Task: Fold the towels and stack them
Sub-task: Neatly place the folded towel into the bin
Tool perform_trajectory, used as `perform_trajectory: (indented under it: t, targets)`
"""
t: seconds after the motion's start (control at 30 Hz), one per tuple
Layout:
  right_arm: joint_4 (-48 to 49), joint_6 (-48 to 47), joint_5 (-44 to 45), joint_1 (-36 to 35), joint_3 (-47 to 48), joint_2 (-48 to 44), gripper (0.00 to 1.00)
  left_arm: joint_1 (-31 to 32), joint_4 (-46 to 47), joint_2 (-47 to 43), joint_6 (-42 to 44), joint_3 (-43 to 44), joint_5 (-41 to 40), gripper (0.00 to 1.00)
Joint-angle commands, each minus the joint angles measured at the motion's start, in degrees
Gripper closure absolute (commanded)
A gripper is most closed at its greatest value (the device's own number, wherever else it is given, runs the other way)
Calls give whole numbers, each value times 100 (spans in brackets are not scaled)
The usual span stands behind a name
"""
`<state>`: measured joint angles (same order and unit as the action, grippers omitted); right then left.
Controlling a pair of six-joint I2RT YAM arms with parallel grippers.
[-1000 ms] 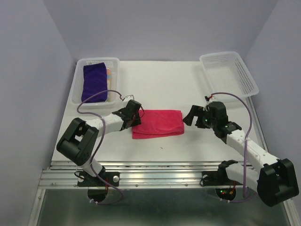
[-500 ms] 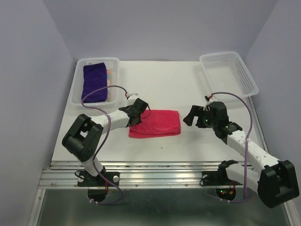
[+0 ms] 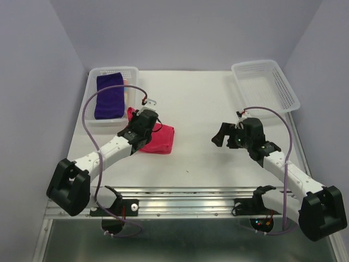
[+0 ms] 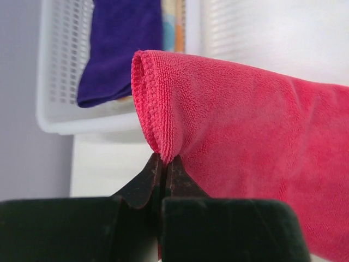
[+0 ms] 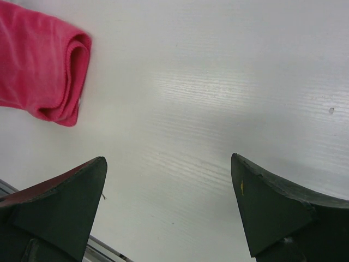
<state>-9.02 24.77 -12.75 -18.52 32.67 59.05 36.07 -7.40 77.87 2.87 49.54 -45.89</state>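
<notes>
The folded hot pink towel (image 3: 159, 139) hangs from my left gripper (image 3: 139, 124), which is shut on its folded edge (image 4: 163, 131) and holds it near the left basket. The deep purple towel (image 3: 109, 95) lies in that left basket (image 3: 92, 117), with a striped pastel towel (image 3: 126, 90) beside it; both also show in the left wrist view, purple (image 4: 120, 49) and striped (image 4: 173, 22). My right gripper (image 3: 223, 135) is open and empty above the bare table, right of the pink towel (image 5: 46, 71).
An empty white perforated basket (image 3: 265, 84) stands at the back right. The table's front edge and metal rails (image 3: 180, 199) run below the arms. Purple walls close in left and right.
My left gripper has lifted the pink towel by its left edge and carried it left and back toward the left basket. The right arm has stayed in place.
</notes>
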Motion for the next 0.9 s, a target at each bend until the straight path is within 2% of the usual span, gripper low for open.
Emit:
perform_trajectory:
  t: [0.0,0.13,0.17,0.27,0.4,0.63,0.87]
  targets:
    - [84,-148,-210,-37,196,-7,0,-529,1011,-1058,2163,-515,381,100]
    - [172,-131,-271,-37,170,-7,0,-804,1661,-2045,3462,-734,959,100]
    - [155,-148,-332,-37,179,45,0,-839,2124,-2326,4222,-927,994,100]
    - [137,-148,-403,-37,196,107,0,-1128,2436,-2522,4984,-929,1353,100]
    - [49,-166,-123,-37,205,81,0,-1612,2058,-2355,5521,-490,2293,100]
    - [-65,-201,237,-37,240,107,0,-2086,1812,-1811,6558,63,2970,100]
    - [-109,-245,660,-37,267,195,0,-2754,1663,-1679,7471,337,3868,100]
